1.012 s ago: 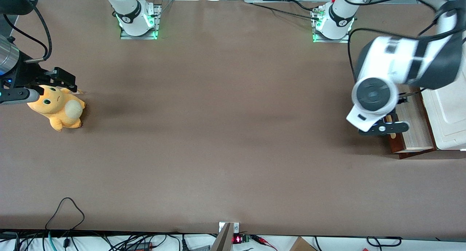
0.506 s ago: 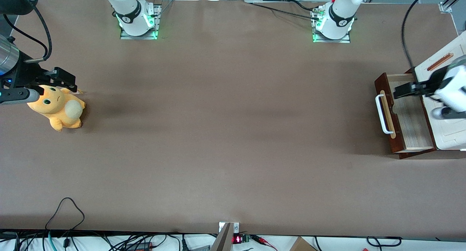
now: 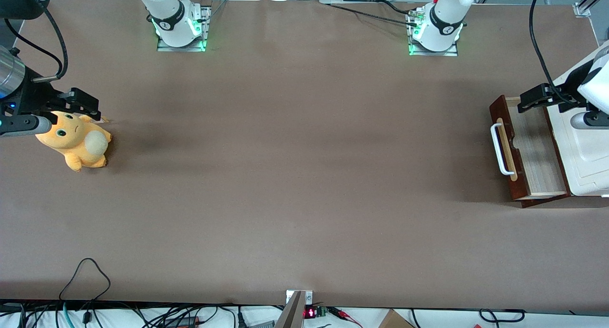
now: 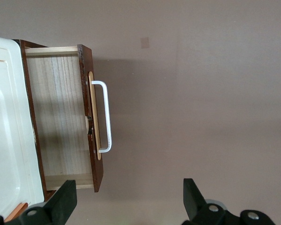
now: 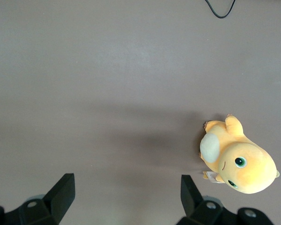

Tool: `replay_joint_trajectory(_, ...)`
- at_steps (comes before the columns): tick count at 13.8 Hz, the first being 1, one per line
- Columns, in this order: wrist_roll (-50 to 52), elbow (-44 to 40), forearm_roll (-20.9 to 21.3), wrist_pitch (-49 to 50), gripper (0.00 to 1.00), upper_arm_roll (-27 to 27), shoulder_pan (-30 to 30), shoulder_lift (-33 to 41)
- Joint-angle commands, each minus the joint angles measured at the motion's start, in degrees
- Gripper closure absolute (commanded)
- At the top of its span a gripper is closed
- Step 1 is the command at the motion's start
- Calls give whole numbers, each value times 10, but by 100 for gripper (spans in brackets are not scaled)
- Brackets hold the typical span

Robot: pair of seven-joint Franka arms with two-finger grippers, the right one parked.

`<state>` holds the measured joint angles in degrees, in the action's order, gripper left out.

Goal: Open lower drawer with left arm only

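**Lower drawer: pulled out, gripper clear of the handle**

The lower drawer (image 3: 528, 149) sits at the right edge of the front view, at the working arm's end of the table (image 3: 295, 175). It is pulled out from under the white cabinet top (image 3: 587, 152), exposing the pale wood tray. Its dark reddish-brown front faces the table's centre. The long axis of the front and of the white bar handle (image 3: 497, 148) runs nearly vertically in the front view, slightly tilted.

The left arm (image 3: 592, 87) enters at the right edge, upper part of the frame. Its gripper (image 3: 535, 99) hangs over the drawer's upper corner in that view, apart from the handle. In the wrist view the fingers (image 4: 61, 204) stand wide apart with nothing between them.

An orange plush toy (image 3: 76, 140) lies at the left edge, toward the parked arm's end, well apart from the drawer. No object lies in front of the drawer.
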<state>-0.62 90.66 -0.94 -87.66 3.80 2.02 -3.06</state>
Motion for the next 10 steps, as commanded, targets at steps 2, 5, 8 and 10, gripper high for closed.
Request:
replay_joint_trajectory(2,-16,41,-4,-21,0,11,12,32)
replay_joint_trajectory(5,-15,37,-4,-19,0,10,12,32)
replay_joint_trajectory(8,-13,34,-3,-19,0,10,13,31)
replay_joint_trajectory(10,-14,34,-3,-18,0,10,15,31)
